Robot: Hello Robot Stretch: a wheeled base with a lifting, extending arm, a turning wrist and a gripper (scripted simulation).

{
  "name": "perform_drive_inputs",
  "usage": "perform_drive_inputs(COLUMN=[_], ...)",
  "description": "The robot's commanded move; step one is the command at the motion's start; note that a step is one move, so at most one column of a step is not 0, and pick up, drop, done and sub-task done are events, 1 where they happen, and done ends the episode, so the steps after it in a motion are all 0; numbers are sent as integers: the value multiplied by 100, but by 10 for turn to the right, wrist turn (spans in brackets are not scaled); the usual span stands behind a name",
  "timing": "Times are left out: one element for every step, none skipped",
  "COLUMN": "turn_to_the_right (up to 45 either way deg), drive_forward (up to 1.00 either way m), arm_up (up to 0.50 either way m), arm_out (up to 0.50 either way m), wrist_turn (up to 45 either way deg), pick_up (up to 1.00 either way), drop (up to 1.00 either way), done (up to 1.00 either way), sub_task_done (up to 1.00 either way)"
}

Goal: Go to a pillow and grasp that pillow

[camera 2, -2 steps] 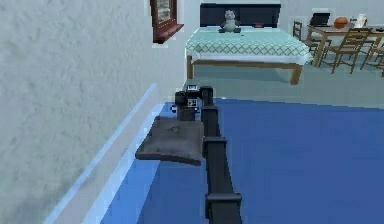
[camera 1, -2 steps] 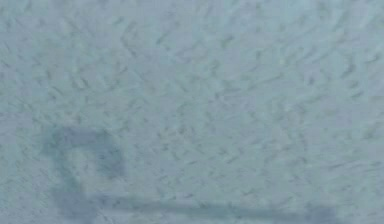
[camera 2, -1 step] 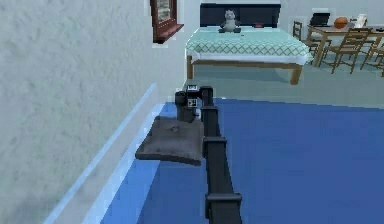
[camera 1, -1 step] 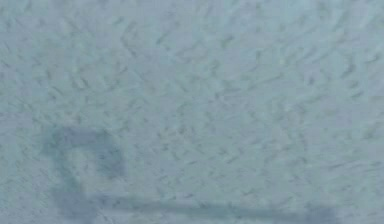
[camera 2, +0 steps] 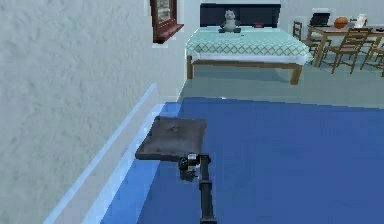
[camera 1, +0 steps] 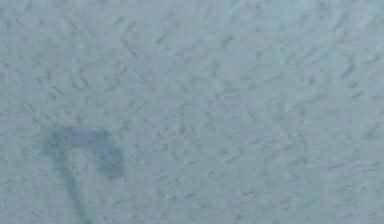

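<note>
1. arm [camera 2: 205, 195] and hand [camera 2: 186, 164], lower centre of the arm side view: the hand sits at the near edge of the pillow [camera 2: 172, 138]. whether the fingers stand apart or together cannot be told. whether the hand holds anything cannot be told either, since the pillow lies on the floor right behind it.
2. pillow: a flat, dark grey square on the blue floor [camera 2: 290, 150], centre-left of the frame, near the pale baseboard [camera 2: 112, 150] of the wall [camera 2: 60, 90].
3. risk, grasp: the pillow is soft and low. a hand that meets it at the edge alone would likely catch a corner of fabric, and the pillow may sag or slip free on lifting.
4. risk, push: extending the arm without a grip may shove the pillow toward the baseboard, out of line with the fingers.
5. risk, base: the forward view shows textured wall [camera 1: 200, 100] close ahead. driving forward to correct alignment may cause contact.
6. upper frame, far: a bed [camera 2: 245, 45] with a teal cover and a small grey figure [camera 2: 230, 18] on it, and a wooden tabletop [camera 2: 345, 30] at upper right. both lie well apart from the work area and likely pose no hazard.
</note>
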Motion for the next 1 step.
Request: perform_drive_inputs(turn_to_the_right=[0], drive_forward=[0], arm_up=[0], arm_out=[0], wrist_turn=[0], pick_up=[100], drop=[0], done=[0], sub_task_done=[0])
